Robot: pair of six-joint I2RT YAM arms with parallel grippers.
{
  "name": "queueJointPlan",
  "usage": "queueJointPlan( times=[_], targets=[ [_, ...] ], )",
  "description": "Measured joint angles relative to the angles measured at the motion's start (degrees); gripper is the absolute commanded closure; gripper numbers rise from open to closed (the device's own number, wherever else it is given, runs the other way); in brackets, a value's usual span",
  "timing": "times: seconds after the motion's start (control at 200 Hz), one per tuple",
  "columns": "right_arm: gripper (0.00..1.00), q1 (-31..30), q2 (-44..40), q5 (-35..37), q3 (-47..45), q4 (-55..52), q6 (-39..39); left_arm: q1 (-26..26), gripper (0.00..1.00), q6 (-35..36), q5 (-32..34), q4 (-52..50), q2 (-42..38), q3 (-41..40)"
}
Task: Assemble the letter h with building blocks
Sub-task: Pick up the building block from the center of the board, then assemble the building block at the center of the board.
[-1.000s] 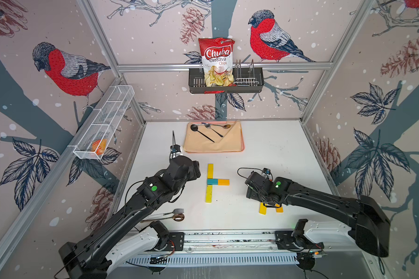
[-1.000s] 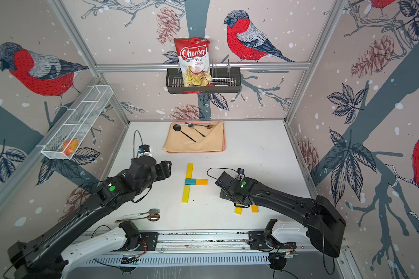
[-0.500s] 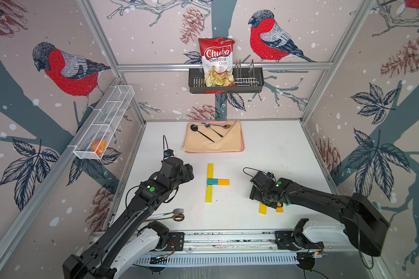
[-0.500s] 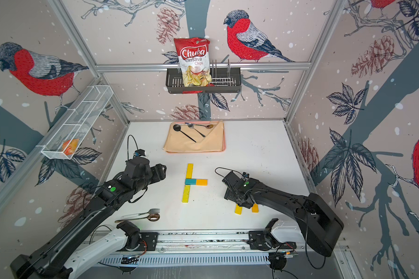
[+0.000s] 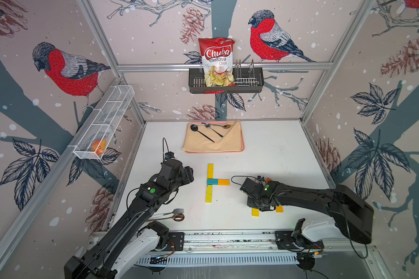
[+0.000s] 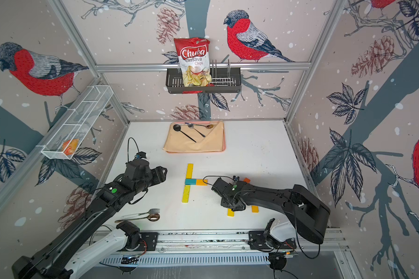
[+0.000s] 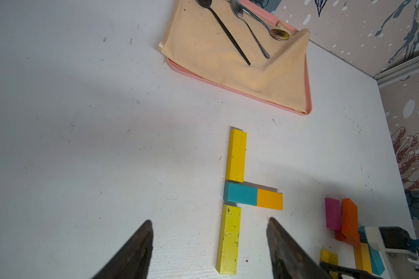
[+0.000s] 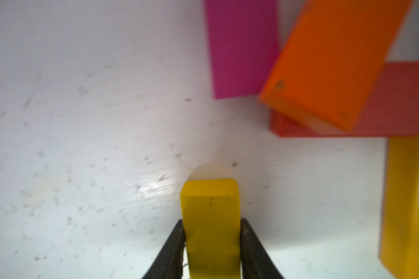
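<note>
the right gripper (image 8: 211, 224) is clamped on a yellow block (image 8: 209, 205), low over the table (image 5: 276, 149) beside the spare blocks (image 8: 242, 48), while the left gripper (image 7: 209, 219) hovers with jaws apart beside the partly built letter (image 7: 240, 196). the held block's long axis runs parallel to the yellow stem (image 5: 209, 194); its likely spot, on the near side of the orange crossbar end (image 5: 223, 182), lies just to this gripper's left, nearer the right arm.

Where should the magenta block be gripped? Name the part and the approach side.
Probably from above, jaws across the long sides of the magenta block, at the end farthest from the tilted orange block's overlapping corner. It lies flat; that corner crowds one long side.
</note>
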State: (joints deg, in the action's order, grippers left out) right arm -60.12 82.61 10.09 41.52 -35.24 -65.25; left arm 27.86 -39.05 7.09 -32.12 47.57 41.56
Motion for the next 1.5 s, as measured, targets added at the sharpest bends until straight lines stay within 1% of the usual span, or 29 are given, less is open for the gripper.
queueJointPlan(
  times=[0.12,0.215,0.325,0.41,0.66,0.986,1.056,1.186,1.231,1.276,1.391,1.501],
  targets=[
    [0.67,-3.0,5.5,-0.3,7.0,0.1,-0.7,0.0,0.29,-0.6,-1.0,0.0,-0.2,-1.4],
    [0.68,-4.5,11.6,-0.6,13.8,0.3,-0.6,0.0,0.29,-1.1,-1.0,0.0,-0.5,-2.2],
    [0.68,-5.2,18.1,-1.2,19.6,0.5,-0.2,0.0,0.29,-1.2,-1.1,0.0,-0.9,-2.5],
    [0.68,-5.3,21.4,-1.5,22.6,0.2,0.7,-0.1,0.30,-1.2,-1.1,0.0,-1.0,-2.8],
    [0.69,-4.9,27.2,-1.5,29.8,-0.1,2.2,-0.2,0.30,-1.3,-1.4,0.0,-1.0,-3.5],
    [0.68,-4.3,27.6,-1.7,30.6,-1.2,2.3,-0.2,0.30,-1.2,-1.5,0.0,-1.2,-3.9],
    [0.64,-4.2,27.6,-1.5,30.6,-1.4,2.3,-0.2,0.30,-1.2,-1.5,0.0,-1.3,-3.9],
    [0.37,-4.0,27.6,-1.0,30.6,-3.2,2.4,-0.2,0.30,-1.2,-1.5,0.0,-1.6,-4.0],
    [0.31,-4.1,27.6,-1.0,30.8,-3.4,2.6,-0.2,0.30,-1.2,-1.5,0.0,-1.6,-4.1],
    [0.27,-4.3,27.7,-1.0,31.0,-3.7,2.8,-0.2,0.30,-1.2,-1.5,0.0,-1.7,-4.1],
    [0.27,-5.1,27.9,-2.0,31.8,-3.8,3.8,-0.2,0.30,-1.2,-1.5,0.0,-1.9,-4.2],
    [0.35,-5.4,27.8,-2.6,31.8,-3.9,3.9,-0.2,0.30,-1.2,-1.5,0.0,-2.2,-4.2]
  ],
)
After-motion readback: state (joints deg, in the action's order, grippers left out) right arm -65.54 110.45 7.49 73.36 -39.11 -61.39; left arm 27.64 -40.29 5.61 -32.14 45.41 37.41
